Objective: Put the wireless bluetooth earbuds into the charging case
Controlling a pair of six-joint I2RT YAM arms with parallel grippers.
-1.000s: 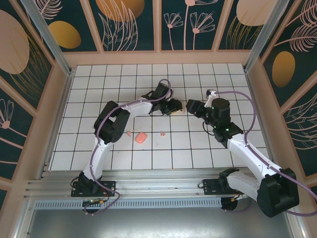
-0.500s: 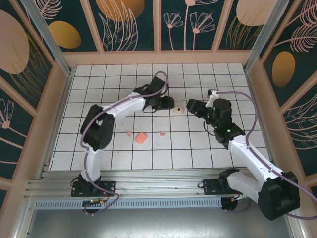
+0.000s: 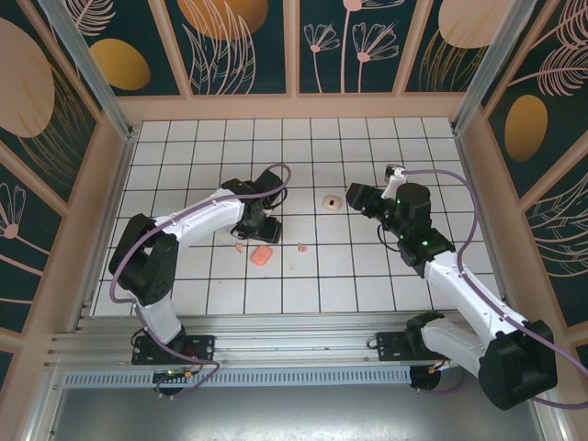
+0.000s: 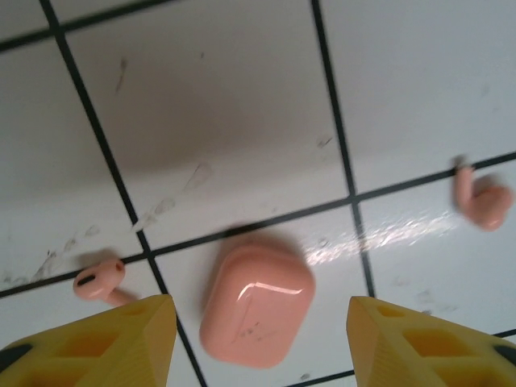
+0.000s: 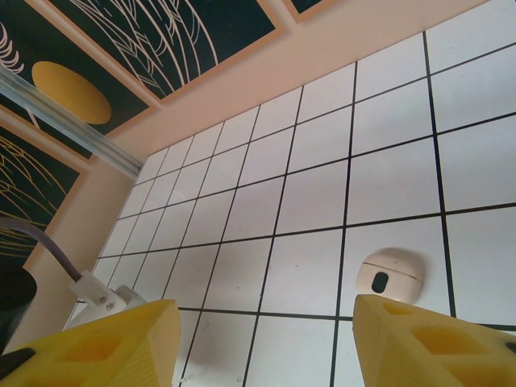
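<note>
Salmon-pink block (image 4: 256,302) now sits under your left gripper (image 4: 258,310), which swung near from the pale oval piece (image 5: 391,278), jaws released; earbuds (image 4: 98,280) flank it. Your right gripper (image 5: 264,305) stays released.

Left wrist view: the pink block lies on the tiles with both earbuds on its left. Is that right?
Not quite. The left wrist view shows the pink block lying on the tiles with one bud on each side: the left earbud beside it and the right earbud farther off, higher in the picture.
</note>
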